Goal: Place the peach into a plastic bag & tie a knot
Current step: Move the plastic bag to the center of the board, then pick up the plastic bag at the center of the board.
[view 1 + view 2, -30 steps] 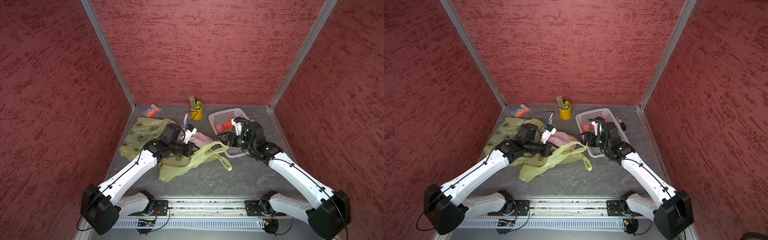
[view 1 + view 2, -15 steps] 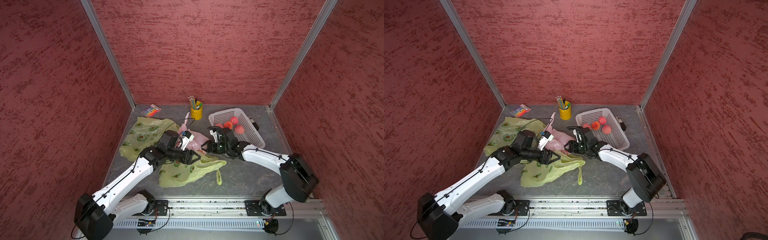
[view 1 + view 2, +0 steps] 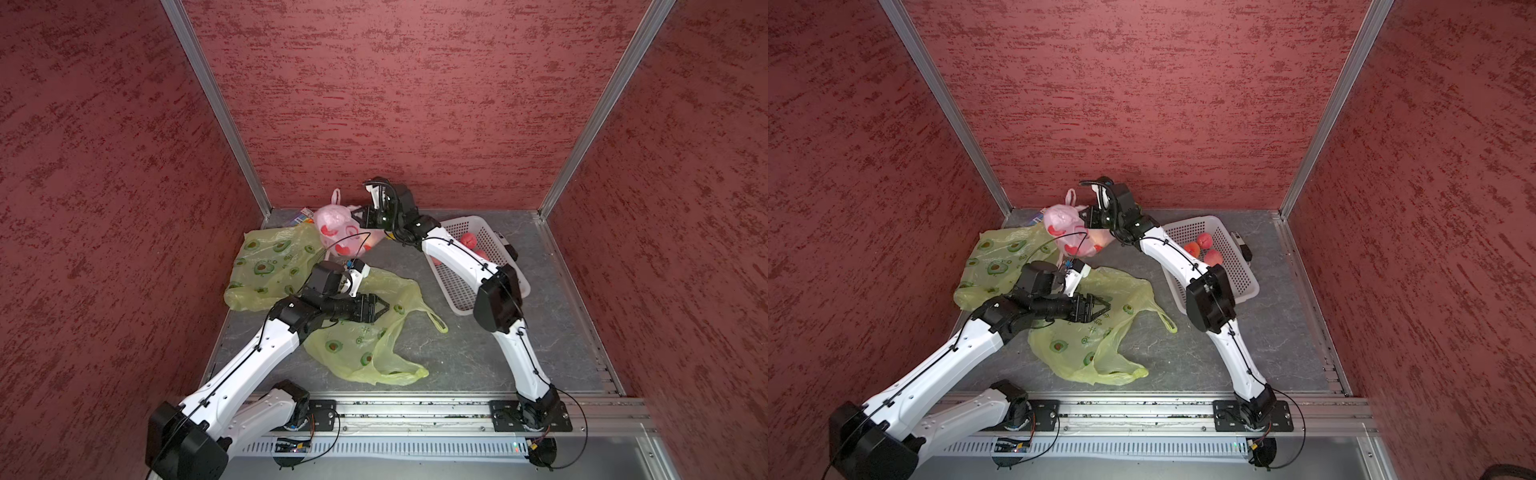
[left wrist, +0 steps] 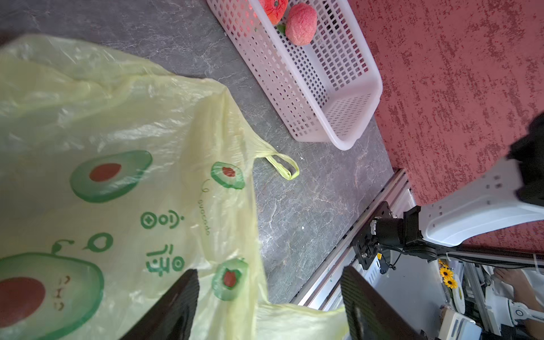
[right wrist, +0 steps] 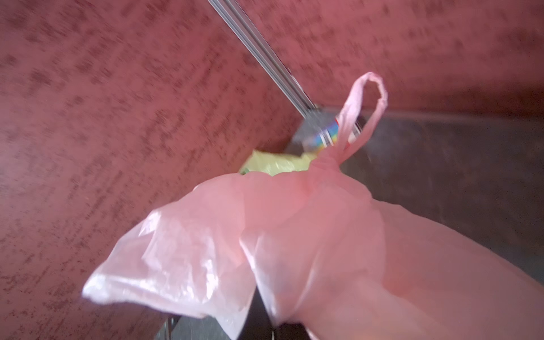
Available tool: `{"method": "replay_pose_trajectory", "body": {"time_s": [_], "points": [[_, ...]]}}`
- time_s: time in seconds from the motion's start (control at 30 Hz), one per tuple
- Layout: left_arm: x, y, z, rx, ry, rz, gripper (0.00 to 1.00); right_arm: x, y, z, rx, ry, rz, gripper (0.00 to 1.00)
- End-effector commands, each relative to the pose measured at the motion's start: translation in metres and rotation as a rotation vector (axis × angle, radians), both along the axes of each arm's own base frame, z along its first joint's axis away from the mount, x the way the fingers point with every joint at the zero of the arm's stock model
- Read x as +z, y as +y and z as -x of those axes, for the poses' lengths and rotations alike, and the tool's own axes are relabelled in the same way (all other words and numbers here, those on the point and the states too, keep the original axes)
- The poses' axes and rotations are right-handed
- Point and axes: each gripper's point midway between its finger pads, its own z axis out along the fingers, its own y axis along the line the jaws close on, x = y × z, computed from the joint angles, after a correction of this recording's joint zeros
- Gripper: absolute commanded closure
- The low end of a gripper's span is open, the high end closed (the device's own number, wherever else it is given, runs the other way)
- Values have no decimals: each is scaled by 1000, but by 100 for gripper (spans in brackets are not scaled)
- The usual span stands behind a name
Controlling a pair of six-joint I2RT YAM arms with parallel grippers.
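Plastic on the pink bag [image 3: 338, 226] is thin, floppy and slick, so pretty much all the weight is the peach [image 3: 375, 239] that looks to be sagging in its low end, hanging near the back wall. Right fingers [image 5: 260, 321] are clamped shut on a bunch of that film; left fingers [image 4: 176, 309] are spread wide and empty over the yellow bag [image 3: 365, 332]. I'd grab the gathered neck by the knot [image 5: 323, 162], not the bruisable fruit.

Right gripper [image 3: 360, 217] moved off the basket [image 3: 465, 286], clamped the pink bag [image 3: 334, 224], raised it toward the back wall. Left gripper [image 3: 381, 308] opened; front avocado-print bag [image 3: 365, 345] dropped flat
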Motion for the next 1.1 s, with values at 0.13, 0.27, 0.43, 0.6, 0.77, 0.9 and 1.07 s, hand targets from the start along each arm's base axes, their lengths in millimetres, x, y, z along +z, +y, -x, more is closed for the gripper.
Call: {"method": "replay_pose_trajectory", "body": {"time_s": [0.13, 0.27, 0.43, 0.6, 0.77, 0.9, 1.07], "points": [[-39, -5, -17, 33, 28, -121, 21, 36, -48, -38, -158, -76, -128, 1], [-61, -13, -17, 11, 46, -226, 22, 43, -46, -21, -90, -81, -68, 1], [-85, -19, -15, -30, 83, -342, 24, 85, -60, 5, -68, -126, -62, 1], [-101, -19, -9, -56, 71, -475, 25, 124, -90, 27, -132, -161, -22, 2], [-118, -21, -9, -70, 72, -558, 23, 138, -136, 40, -254, -176, 60, 1], [-127, -20, -10, -74, 69, -603, 24, 135, -186, 44, -377, -163, 140, 1], [-133, -21, -13, -73, 77, -618, 59, 126, -245, 67, -498, -185, 205, 1]]}}
